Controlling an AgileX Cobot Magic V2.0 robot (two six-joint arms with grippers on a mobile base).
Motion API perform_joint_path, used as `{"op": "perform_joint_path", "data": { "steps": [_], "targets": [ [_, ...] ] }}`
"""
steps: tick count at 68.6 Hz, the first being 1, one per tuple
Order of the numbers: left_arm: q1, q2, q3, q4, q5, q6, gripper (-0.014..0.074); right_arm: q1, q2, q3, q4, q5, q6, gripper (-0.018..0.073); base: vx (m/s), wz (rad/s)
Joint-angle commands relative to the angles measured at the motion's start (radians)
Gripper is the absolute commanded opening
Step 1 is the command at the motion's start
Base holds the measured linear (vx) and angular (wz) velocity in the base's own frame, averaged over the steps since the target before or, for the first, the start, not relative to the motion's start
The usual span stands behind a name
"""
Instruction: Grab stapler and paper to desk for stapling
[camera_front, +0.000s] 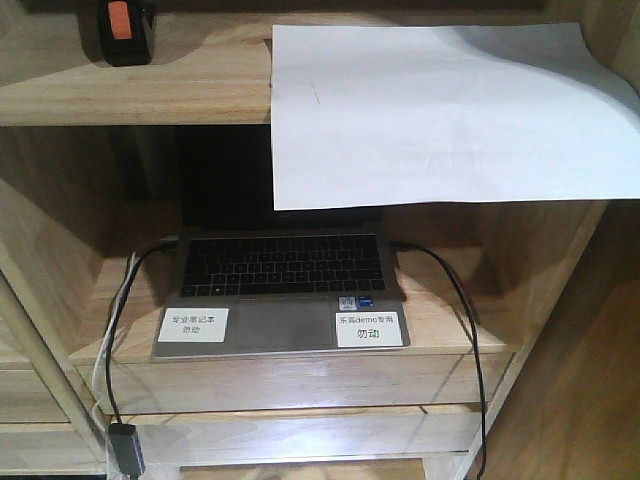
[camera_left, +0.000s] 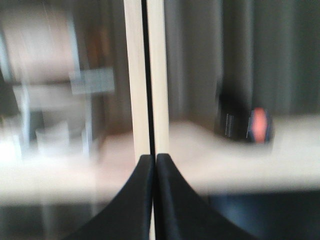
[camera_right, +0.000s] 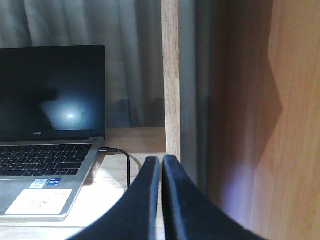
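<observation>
While the stapler (camera_front: 125, 30) is sitting top-left on the shelf (camera_front: 180, 85), paper (camera_front: 440, 110) overhanging at right, the left gripper (camera_left: 154, 164), jaws together, is seeing it ahead-right. The right gripper (camera_right: 161, 165), also closed, is facing the laptop (camera_right: 50, 100) at left and the wooden side panel at right.

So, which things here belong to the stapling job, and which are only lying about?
For the job:
stapler, on the upper shelf, at the left
paper, overhanging that shelf's front edge

Just lying about:
laptop
two white labels on it
black cables
</observation>
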Motion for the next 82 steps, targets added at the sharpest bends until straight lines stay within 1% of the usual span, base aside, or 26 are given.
{"op": "perform_joint_path", "data": {
  "steps": [1, 24, 33, 37, 44, 53, 56, 63, 70, 82],
  "targets": [
    [0.001, 0.038, -0.027, -0.003, -0.014, -0.002, -0.0007, -0.006, -0.015, 0.003, -0.001, -0.075, -0.002, -0.0009, 0.00, 0.00],
    [0.001, 0.038, -0.027, -0.003, -0.023, -0.002, -0.0003, -0.006, -0.015, 0.003, -0.001, -0.075, -0.002, -0.0009, 0.00, 0.00],
    [0.001, 0.038, -0.027, -0.003, -0.021, -0.010, 0.0025, -0.006, -0.015, 0.003, -0.001, -0.075, -0.002, -0.0009, 0.00, 0.00],
    [0.001, 0.038, -0.027, -0.002, -0.024, -0.022, 0.0058, -0.006, -0.015, 0.003, -0.001, -0.075, -0.002, -0.0009, 0.00, 0.00],
    [0.001, 0.038, -0.027, -0.002, -0.031, -0.029, 0.0149, -0.006, -0.015, 0.003, -0.001, -0.075, -0.002, -0.0009, 0.00, 0.00],
    [0.001, 0.038, -0.027, -0.002, -0.032, -0.029, 0.0336, -0.006, -0.015, 0.003, -0.001, -0.075, -0.002, -0.0009, 0.00, 0.00],
    [0.001, 0.038, -0.027, -0.002, -0.034, -0.029, 0.0414, -0.006, -0.015, 0.003, -0.001, -0.075, -0.002, -0.0009, 0.00, 0.00],
    [0.001, 0.038, -0.027, -0.003, -0.048, -0.029, 0.0526, -0.006, -0.015, 0.003, -0.001, -0.075, -0.002, -0.0009, 0.00, 0.00],
    [0.001, 0.038, -0.027, -0.003, -0.052, -0.029, 0.0577, -0.006, -0.015, 0.003, -0.001, -0.075, -0.002, -0.0009, 0.00, 0.00],
    [0.001, 0.038, -0.027, -0.006, -0.031, -0.066, 0.0579, -0.006, -0.015, 0.003, -0.001, -0.075, -0.002, -0.0009, 0.00, 0.00]
  ]
}}
